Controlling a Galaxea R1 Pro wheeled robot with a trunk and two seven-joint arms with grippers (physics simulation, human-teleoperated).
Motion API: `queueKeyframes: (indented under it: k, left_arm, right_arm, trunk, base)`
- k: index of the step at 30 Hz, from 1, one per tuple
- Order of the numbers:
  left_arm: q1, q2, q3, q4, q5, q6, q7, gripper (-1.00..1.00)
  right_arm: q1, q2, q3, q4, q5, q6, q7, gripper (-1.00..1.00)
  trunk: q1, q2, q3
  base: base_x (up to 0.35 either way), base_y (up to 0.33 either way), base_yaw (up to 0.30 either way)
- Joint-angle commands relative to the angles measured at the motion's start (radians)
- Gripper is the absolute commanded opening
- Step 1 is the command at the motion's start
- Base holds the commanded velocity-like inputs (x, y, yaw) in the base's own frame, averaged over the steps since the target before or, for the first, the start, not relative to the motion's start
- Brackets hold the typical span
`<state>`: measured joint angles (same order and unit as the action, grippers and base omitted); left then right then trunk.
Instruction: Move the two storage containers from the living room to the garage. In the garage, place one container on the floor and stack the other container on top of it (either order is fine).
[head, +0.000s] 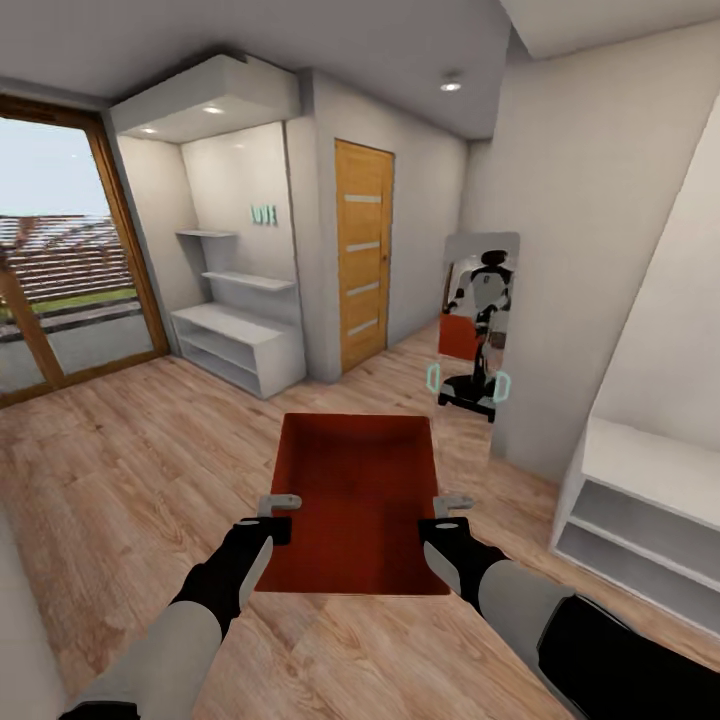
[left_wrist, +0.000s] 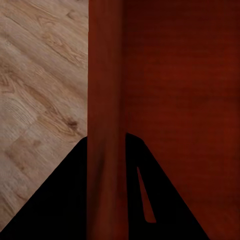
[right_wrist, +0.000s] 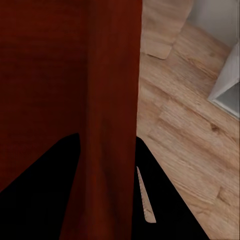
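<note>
I carry one orange-red storage container (head: 355, 500) in front of me, above the light wood plank floor (head: 130, 470). My left gripper (head: 278, 512) is shut on its left wall, and my right gripper (head: 443, 512) is shut on its right wall. In the left wrist view the wall (left_wrist: 106, 100) runs between the dark fingers (left_wrist: 55, 200). The right wrist view shows the other wall (right_wrist: 107, 100) clamped the same way between dark fingers (right_wrist: 165, 200). The second container is out of view.
A wooden slatted door (head: 362, 255) stands ahead. A mirror (head: 478, 320) right of it reflects me. White shelves (head: 240, 345) sit at the left wall, a glass sliding door (head: 60, 260) at far left, and a low white shelf unit (head: 640, 510) close at right.
</note>
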<state>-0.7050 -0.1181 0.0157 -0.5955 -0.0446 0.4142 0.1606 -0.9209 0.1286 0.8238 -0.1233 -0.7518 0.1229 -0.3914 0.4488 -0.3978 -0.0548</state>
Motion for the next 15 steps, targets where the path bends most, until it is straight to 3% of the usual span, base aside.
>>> queueKeyframes:
  k: [1, 15]
  left_arm:
    - [-0.001, -0.016, 0.004, 0.002, -0.001, 0.006, 0.001, -1.0]
    - [-0.001, -0.016, 0.003, 0.002, 0.0, 0.006, 0.001, -1.0]
  right_arm:
    - [-0.001, 0.0, 0.052, -0.03, 0.023, -0.054, -0.003, -1.0]
    - [-0.001, 0.0, 0.052, -0.03, 0.023, -0.054, -0.003, -1.0]
  trunk:
    - [0.001, -0.002, -0.002]
    - [0.001, -0.002, -0.002]
  base:
    - [0.322, 0.0, 0.268]
    - [0.322, 0.0, 0.268]
